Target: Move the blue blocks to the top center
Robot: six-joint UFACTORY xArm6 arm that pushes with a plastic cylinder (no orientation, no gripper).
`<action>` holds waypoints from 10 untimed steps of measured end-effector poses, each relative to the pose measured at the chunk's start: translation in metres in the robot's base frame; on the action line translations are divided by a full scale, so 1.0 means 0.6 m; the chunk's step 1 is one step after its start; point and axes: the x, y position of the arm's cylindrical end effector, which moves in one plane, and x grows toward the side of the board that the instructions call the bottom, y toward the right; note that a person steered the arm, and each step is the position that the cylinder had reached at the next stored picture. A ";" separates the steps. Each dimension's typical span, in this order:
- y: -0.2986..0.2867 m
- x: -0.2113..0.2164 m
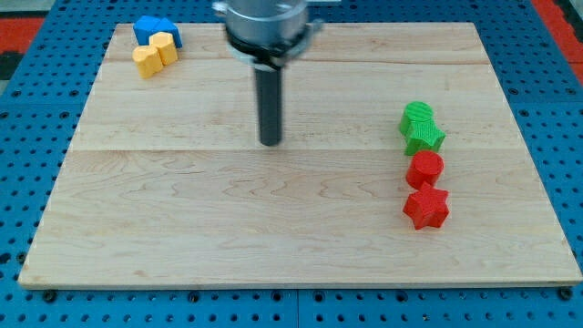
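My tip rests on the bare wooden worktop, a little left of the middle and in its upper half, with the dark rod rising straight up from it to the arm's grey mount at the view's top edge. There are no jaws on this arm, only the rod, and it has hold of nothing. The blue blocks sit in the worktop's top left corner, well apart from my tip, up and to the view's left of it; they read as one blue mass, and I cannot tell how many pieces make it up or what shape they are. Pressed against their lower edge are two yellow blocks, a yellow one lower and further left and a second yellow one just up and right of it, the two touching each other and partly covering the blue. On the view's right side a column of four blocks runs down the worktop, well apart from my tip: a green block at the top, a green star touching it just below, then a red cylinder, and at the bottom a red star touching the cylinder. Around the worktop lies a blue perforated board.
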 end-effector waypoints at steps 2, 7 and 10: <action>-0.292 -0.092; -0.314 -0.344; -0.034 -0.296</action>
